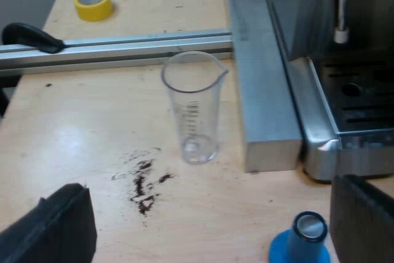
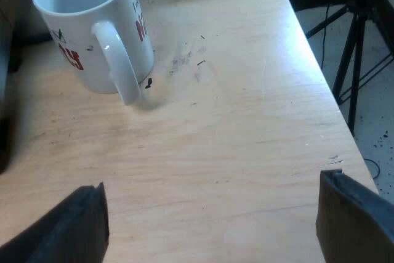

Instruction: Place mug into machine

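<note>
Left gripper point(image 1: 209, 226): fingers spread wide, nothing between them, hovering over the wooden table point(image 1: 68, 133). Measuring glass point(image 1: 192, 112) upright and empty beyond a smear of dark coffee grounds point(image 1: 144, 186). A blue tamper point(image 1: 303, 243) sits near one finger, base cut off. Espresso machine point(image 1: 348, 112) partly in frame (drip-tray corner and a wand tip; the rest cut off), behind a metal bar point(image 1: 265, 97). Right gripper point(image 2: 209, 223): likewise wide apart, empty. Mug point(image 2: 68, 35), white, stands upright on the table well clear of those fingers, handle toward the camera; its red lettering is partly hidden and unreadable
</note>
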### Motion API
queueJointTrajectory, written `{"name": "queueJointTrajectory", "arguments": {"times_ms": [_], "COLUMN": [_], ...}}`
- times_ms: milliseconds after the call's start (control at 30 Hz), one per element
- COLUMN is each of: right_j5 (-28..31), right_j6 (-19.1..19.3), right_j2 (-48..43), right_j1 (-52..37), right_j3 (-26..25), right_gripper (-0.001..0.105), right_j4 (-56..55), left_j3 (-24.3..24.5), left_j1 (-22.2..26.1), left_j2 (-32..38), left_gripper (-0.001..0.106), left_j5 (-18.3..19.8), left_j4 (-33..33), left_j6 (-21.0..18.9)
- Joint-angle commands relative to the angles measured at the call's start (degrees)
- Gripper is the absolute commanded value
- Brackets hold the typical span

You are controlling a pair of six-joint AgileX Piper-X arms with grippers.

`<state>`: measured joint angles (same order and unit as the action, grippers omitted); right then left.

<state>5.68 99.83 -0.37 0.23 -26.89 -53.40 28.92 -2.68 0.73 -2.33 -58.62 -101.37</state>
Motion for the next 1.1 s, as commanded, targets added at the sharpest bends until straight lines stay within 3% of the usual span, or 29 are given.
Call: {"name": "queueJointTrajectory", "arguments": {"times_ms": [33,200,367,467,567,700,833,1000,1100], "right_j5": [0.0,-0.5,-2.7,-6.8,-9.8,-14.4,-14.8,-14.4,-14.4], "right_j6": [-0.9,-0.6,-0.6,-0.5,3.1,4.4,4.6,4.6,4.6], "right_j2": [-1.9,0.2,3.1,7.2,10.7,13.9,15.8,17.4,17.9], "right_j1": [0.0,0.0,0.0,0.0,0.0,0.0,0.0,0.0,0.0], "right_j3": [-0.5,-4.7,-8.7,-12.3,-13.8,-13.7,-13.7,-13.4,-12.2], "right_gripper": [0.071,0.071,0.071,0.071,0.071,0.071,0.071,0.071,0.071], "right_j4": [-0.2,-4.8,-6.1,-6.1,-5.9,-4.3,-1.6,-0.3,0.1], "left_j3": [0.3,1.7,4.4,5.0,4.5,2.9,-0.6,-6.0,-9.5], "left_j1": [0.0,-1.1,-4.2,-8.0,-11.7,-16.1,-18.8,-19.6,-19.6], "left_j2": [7.9,6.2,2.9,0.6,-1.2,-3.1,-3.4,-3.4,-3.6], "left_gripper": [0.078,0.078,0.078,0.078,0.078,0.078,0.078,0.078,0.078], "left_j5": [1.9,6.8,7.6,12.9,19.3,22.9,26.3,31.8,32.3], "left_j4": [0.8,0.6,1.2,4.4,7.6,12.4,19.5,26.5,28.7], "left_j6": [0.0,0.0,0.0,0.0,0.0,0.0,0.0,0.0,0.0]}}
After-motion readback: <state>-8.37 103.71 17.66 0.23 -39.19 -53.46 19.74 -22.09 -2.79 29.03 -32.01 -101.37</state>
